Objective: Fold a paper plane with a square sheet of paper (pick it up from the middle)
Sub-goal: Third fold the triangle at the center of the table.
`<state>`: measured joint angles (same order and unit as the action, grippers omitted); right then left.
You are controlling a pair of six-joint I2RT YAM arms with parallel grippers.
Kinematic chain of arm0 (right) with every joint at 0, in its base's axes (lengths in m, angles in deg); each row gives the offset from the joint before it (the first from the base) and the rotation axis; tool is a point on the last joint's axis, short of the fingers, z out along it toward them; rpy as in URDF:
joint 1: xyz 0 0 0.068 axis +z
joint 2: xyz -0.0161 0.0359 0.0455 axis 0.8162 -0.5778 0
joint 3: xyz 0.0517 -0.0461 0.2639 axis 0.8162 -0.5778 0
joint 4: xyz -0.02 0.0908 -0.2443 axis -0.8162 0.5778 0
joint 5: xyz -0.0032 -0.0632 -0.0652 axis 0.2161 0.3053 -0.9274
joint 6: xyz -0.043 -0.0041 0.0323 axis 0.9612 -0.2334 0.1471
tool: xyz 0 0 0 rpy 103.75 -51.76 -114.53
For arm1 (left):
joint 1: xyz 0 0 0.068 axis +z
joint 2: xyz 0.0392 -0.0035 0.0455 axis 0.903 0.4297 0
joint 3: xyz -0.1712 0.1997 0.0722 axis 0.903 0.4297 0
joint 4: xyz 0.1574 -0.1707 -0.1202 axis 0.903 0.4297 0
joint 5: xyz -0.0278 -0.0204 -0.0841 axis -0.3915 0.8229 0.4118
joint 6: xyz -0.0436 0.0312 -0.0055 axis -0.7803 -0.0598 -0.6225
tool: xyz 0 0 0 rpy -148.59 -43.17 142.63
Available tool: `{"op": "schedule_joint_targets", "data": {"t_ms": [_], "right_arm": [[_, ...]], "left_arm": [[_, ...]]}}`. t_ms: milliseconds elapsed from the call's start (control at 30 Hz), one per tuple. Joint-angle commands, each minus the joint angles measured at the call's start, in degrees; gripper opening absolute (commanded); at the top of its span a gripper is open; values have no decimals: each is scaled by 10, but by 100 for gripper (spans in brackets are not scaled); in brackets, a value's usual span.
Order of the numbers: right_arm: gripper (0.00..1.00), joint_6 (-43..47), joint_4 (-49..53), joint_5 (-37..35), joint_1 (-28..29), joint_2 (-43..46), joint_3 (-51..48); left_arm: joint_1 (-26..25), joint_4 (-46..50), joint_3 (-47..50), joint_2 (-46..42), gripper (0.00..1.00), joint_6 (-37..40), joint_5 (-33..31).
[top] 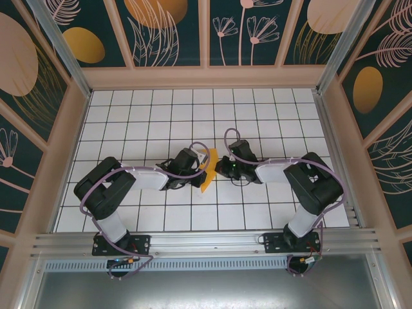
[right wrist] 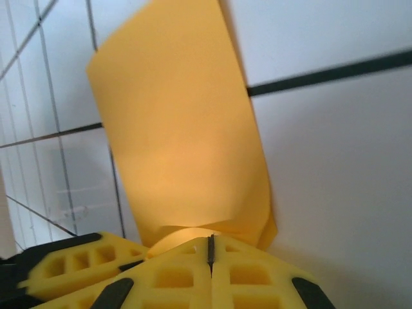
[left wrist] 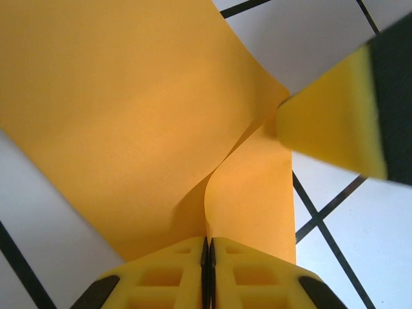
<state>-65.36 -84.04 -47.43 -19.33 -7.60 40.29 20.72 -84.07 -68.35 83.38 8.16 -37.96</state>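
The orange-yellow sheet of paper (top: 208, 169) is bent and folded, standing up off the tiles between my two grippers at the middle of the table. My left gripper (top: 200, 170) is slightly open with an edge of the paper (left wrist: 129, 116) in the seam of its yellow jaws (left wrist: 208, 243). From the other side, my right gripper (top: 219, 168) is shut on the paper (right wrist: 180, 141) where it curls at the jaw tips (right wrist: 210, 241). The right gripper's fingertip (left wrist: 331, 122) presses a crease in the left wrist view. The left gripper's fingers (right wrist: 71, 267) show beside the right jaws.
The white tiled floor (top: 161, 122) runs out on all sides of the grippers. Beige-framed walls with leaf patterns (top: 206, 77) close the back and sides. An aluminium rail (top: 206, 241) runs along the near edge by the arm bases.
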Motion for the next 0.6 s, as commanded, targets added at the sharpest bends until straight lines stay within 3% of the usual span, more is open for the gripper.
{"op": "schedule_joint_targets", "data": {"t_ms": [0, 267, 467, 567], "right_arm": [[1, 17, 1, 14, -15, 13, 15], [1, 8, -21, 27, -25, -35, 6], [1, 10, 29, -25, -25, -56, 13], [1, 13, 30, -8, -25, -40, 21]], "left_arm": [[-1, 51, 6, 18, 14, 11, -17], [-2, 53, 5, 16, 14, 12, -18], [-1, 57, 6, 12, 14, 13, -22], [-2, 61, 4, 16, 14, 14, -25]]}}
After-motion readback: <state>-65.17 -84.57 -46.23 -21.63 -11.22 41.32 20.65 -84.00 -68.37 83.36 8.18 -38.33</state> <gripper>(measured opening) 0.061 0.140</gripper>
